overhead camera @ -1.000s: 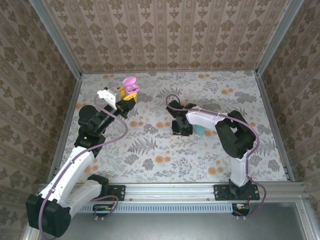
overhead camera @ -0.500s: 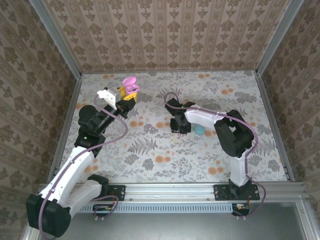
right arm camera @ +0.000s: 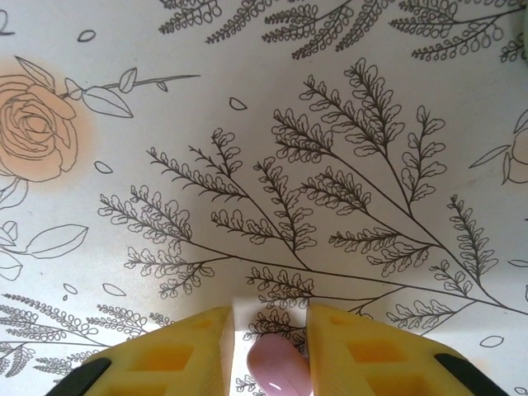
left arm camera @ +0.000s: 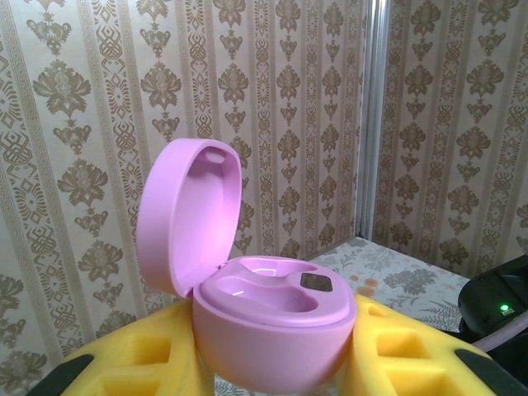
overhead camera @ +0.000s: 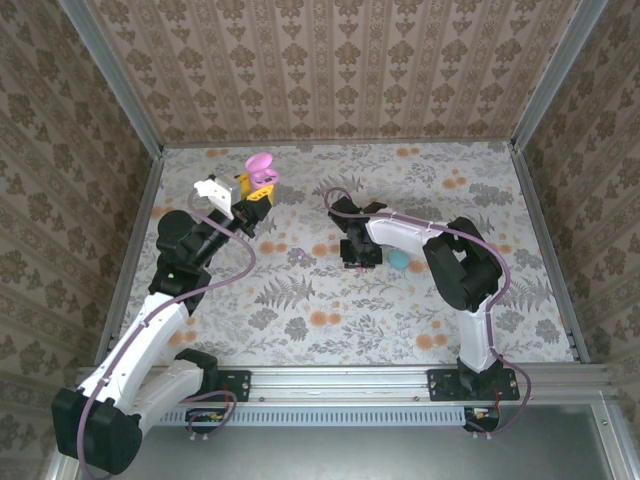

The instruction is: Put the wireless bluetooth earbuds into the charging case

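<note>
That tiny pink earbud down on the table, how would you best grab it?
Pinch the pink earbud across its narrow rounded sides, coming straight down from above. It is small, smooth and sits low on the table, and the right gripper straddles it that way.

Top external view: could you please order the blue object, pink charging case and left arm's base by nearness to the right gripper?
1. blue object, on the table just beside the right gripper.
2. pink charging case, back left.
3. left arm's base, near edge, left.
</note>
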